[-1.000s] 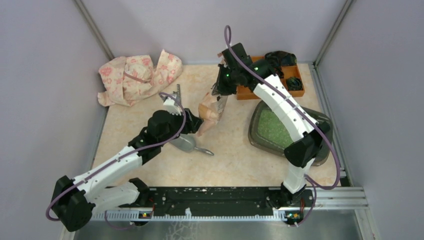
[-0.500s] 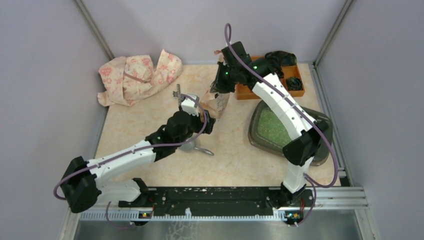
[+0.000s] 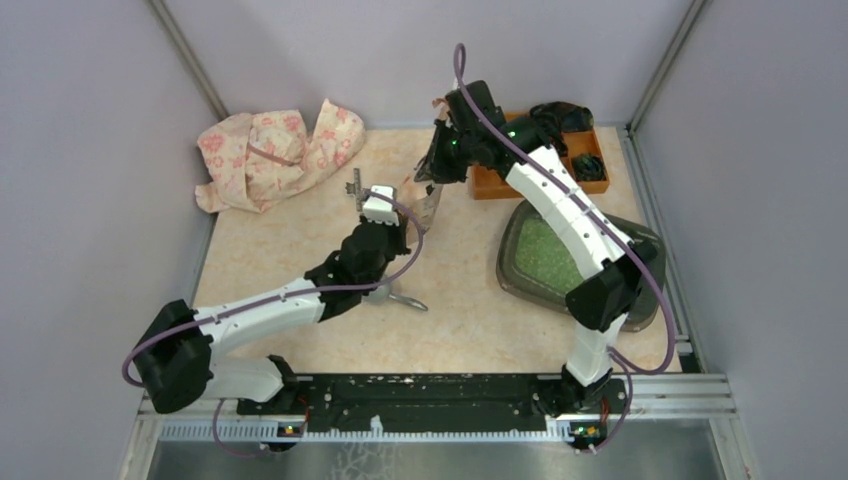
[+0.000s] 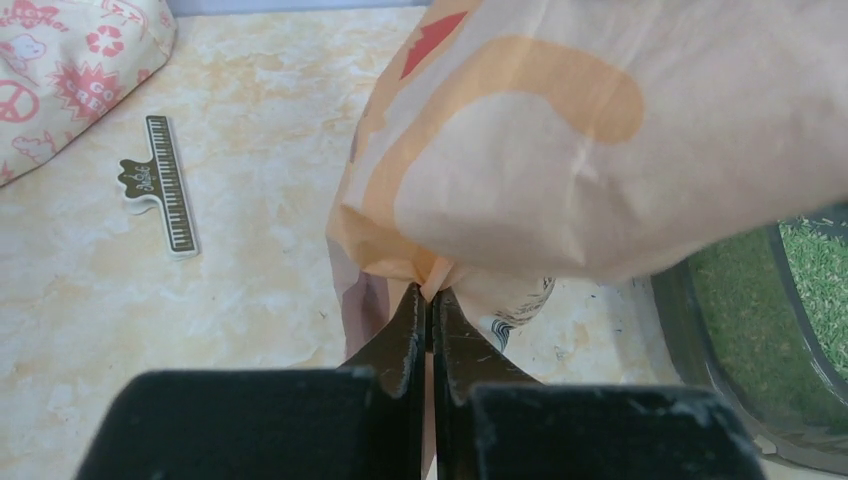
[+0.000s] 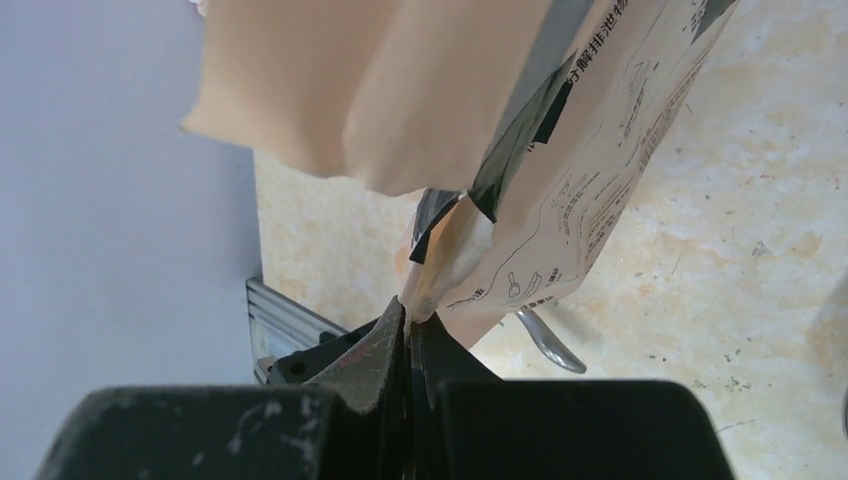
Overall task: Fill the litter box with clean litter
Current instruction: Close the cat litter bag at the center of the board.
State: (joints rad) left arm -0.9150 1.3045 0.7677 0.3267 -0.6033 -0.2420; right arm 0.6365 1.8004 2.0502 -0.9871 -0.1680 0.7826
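The litter box (image 3: 508,268) is a dark grey-green tray at the right, with light-green clean litter (image 3: 545,252) lying inside it. Left of it, a peach printed bag (image 3: 426,203) hangs above the table between both grippers. My right gripper (image 3: 438,170) is shut on the bag's upper edge (image 5: 470,240). My left gripper (image 4: 432,292) is shut on a pinched lower corner of the bag (image 4: 560,150). The left wrist view shows the box rim (image 4: 676,318) and litter (image 4: 815,262) at its right edge.
An orange organiser (image 3: 492,185) with dark items stands behind the litter box. A crumpled pink printed cloth (image 3: 270,155) lies at the back left. A piano-key clip (image 4: 165,190) lies on the table. A grey scoop (image 3: 400,298) rests beneath my left arm.
My left arm reached forward from the scoop to the bag's lower corner, and its open jaws closed on it. The right gripper raised the bag's top slightly.
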